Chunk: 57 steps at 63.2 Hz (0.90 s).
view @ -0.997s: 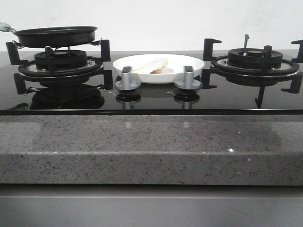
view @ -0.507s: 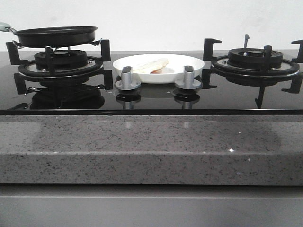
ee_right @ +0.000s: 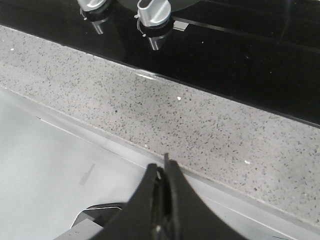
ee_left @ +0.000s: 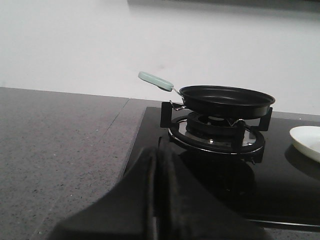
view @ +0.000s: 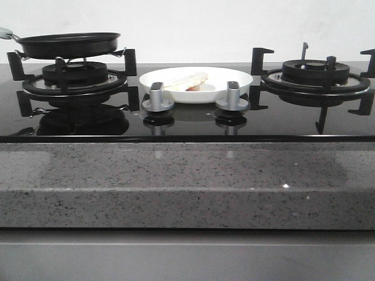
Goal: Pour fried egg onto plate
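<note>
Glossy black glass hob (view: 187, 120) set in a speckled grey stone counter (view: 187, 175). A shallow round white plate (view: 234, 79) sits between the two cast burner grates, behind two metallic knobs (view: 157, 96); the floppy egg (view: 186, 81) lies folded in it, a little orange showing. A round black pan (view: 67, 44) with a pale green handle rests on the left grate (view: 73, 79). Left gripper (ee_left: 154, 200) and right gripper (ee_right: 162, 200): fingers pressed together, holding nothing.
</note>
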Motion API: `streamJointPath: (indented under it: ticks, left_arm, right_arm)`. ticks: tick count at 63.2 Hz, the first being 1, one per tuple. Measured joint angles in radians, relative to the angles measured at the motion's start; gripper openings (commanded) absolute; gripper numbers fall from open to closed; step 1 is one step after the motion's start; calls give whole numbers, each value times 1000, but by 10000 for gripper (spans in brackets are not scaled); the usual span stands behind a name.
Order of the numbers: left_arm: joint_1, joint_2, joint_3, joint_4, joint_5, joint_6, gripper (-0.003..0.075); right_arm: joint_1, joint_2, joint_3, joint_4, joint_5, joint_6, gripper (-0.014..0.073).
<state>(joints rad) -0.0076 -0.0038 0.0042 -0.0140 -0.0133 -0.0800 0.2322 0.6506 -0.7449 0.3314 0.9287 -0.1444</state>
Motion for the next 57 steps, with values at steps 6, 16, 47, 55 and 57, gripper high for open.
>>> streamJointPath:
  ticks: [6, 16, 47, 55, 57]
  left_arm:
    - [0, 0, 0, 0, -2, 0, -20]
    - [0, 0, 0, 0, -2, 0, -20]
    - [0, 0, 0, 0, -3, 0, -20]
    - [0, 0, 0, 0, -3, 0, -20]
    - [0, 0, 0, 0, -3, 0, -20]
  right_arm:
    - [0, 0, 0, 0, 0, 0, -118]
    - [0, 0, 0, 0, 0, 0, -118]
    - [-83, -166, 120, -91, -232, -19, -117]
    - [-155, -329, 288, -104, -432, -38, -117]
    - [-175, -369, 344, -106, -486, -42, -117]
